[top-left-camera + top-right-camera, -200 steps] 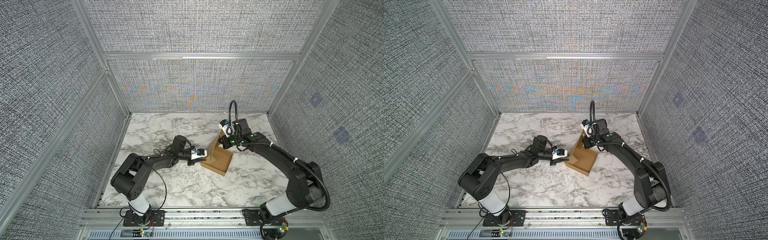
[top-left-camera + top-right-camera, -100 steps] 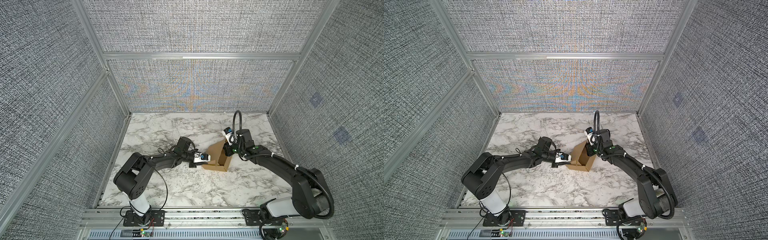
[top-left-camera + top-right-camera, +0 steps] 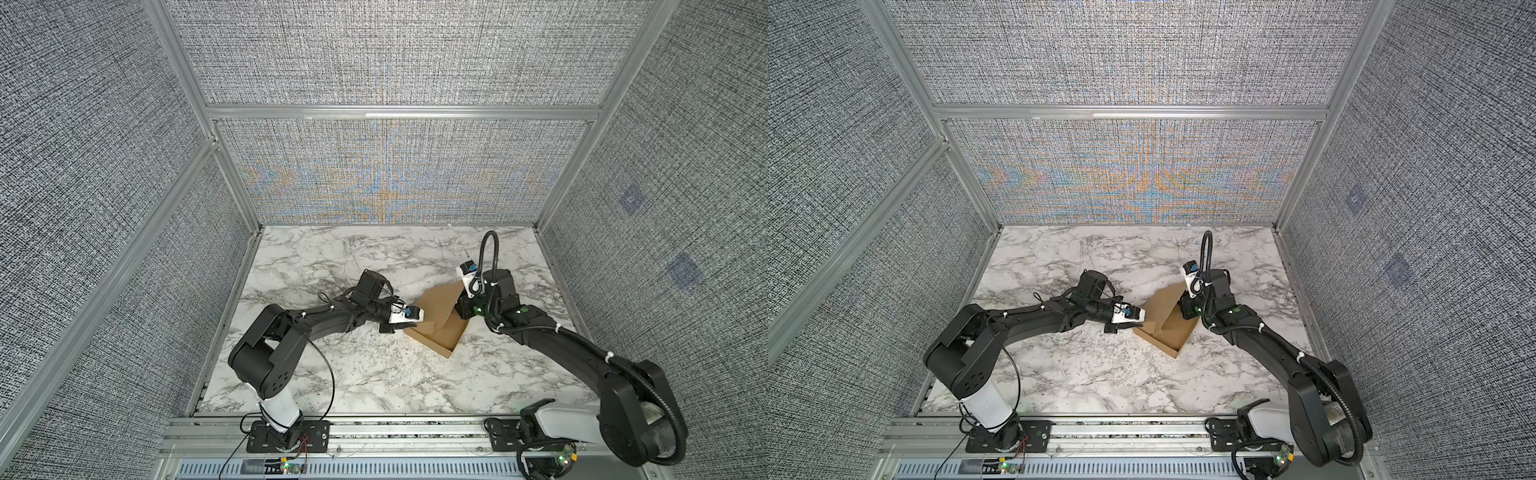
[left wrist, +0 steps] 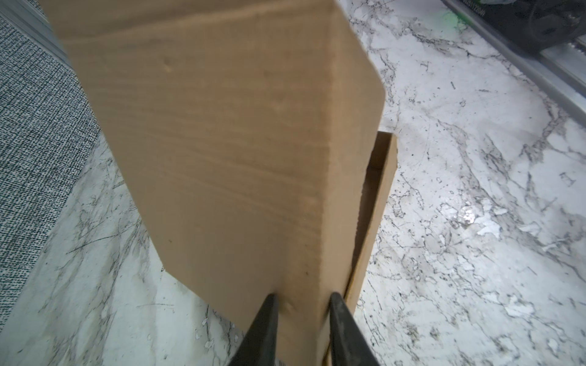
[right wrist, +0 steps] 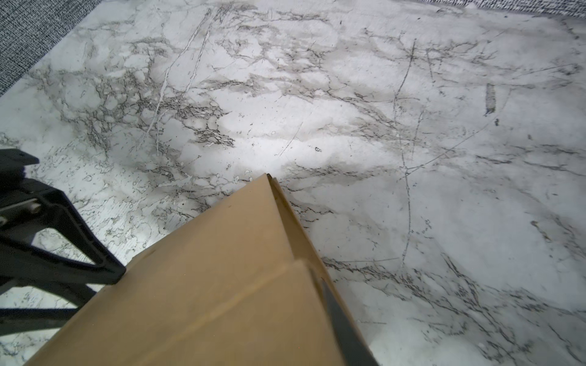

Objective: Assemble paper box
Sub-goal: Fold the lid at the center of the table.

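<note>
The paper box [image 3: 441, 323] [image 3: 1168, 332] is tan cardboard and lies right of centre on the marble table [image 3: 332, 374], with its lid panel tilted up over the tray. My left gripper [image 3: 409, 323] [image 3: 1136, 328] meets its left side. In the left wrist view the left gripper [image 4: 302, 305] is shut on a folded cardboard wall [image 4: 222, 142]. My right gripper [image 3: 460, 311] [image 3: 1184, 309] is at the raised lid's far right edge. In the right wrist view one dark finger [image 5: 337, 317] lies along the cardboard [image 5: 206, 285], which hides the other finger.
Grey fabric walls on aluminium posts close in the table on three sides. A metal rail [image 3: 374, 432] with both arm bases runs along the front edge. The left arm's gripper frame [image 5: 63, 250] shows beside the box in the right wrist view.
The right arm dipped toward the box, pushing the lid lower, then shifted slightly to the right; the lid stands tilted up again. The left gripper kept its grip and shifted slightly.
</note>
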